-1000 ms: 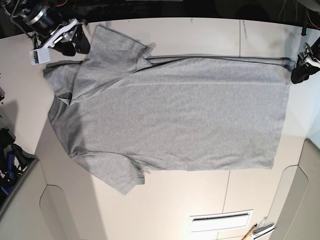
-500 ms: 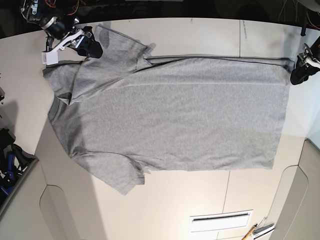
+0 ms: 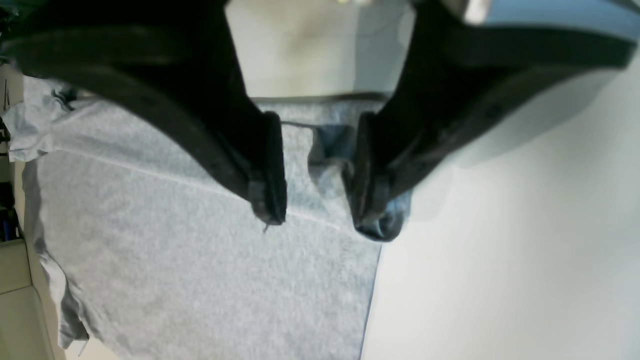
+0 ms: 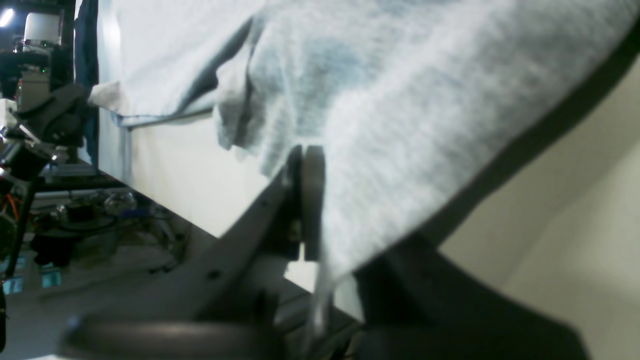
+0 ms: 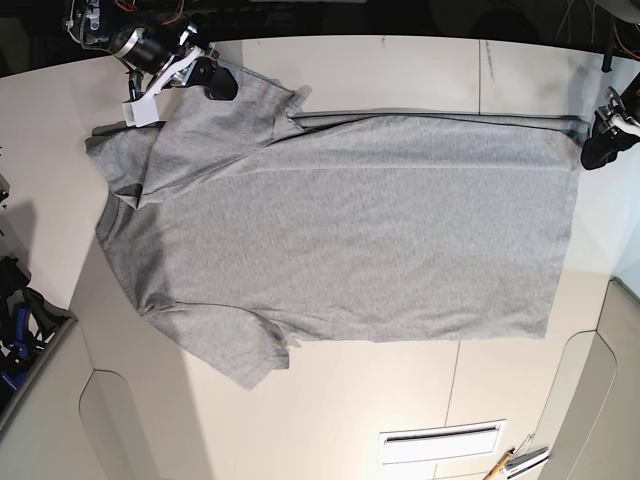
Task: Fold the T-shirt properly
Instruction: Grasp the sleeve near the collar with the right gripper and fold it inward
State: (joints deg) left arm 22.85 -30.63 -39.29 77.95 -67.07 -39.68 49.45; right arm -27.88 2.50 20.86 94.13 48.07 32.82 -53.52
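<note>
The T-shirt [image 5: 340, 230] lies spread flat on the pale surface [image 5: 400, 400], filling the middle of the base view, neck at the left. It is soft, light and floppy, so I think it will sag and bunch unless I take it by edges or corners.

My right gripper [image 5: 212, 78], at the upper left, is pinched tight on the sleeve edge. My left gripper [image 5: 597, 140], at the far right, sits part open around the hem corner, not squeezing yet.

The base view shows the whole shirt. Only the right wrist view shows cloth draped over the closed gripper [image 4: 305, 200]; only the left wrist view shows the gap [image 3: 320, 200].
</note>
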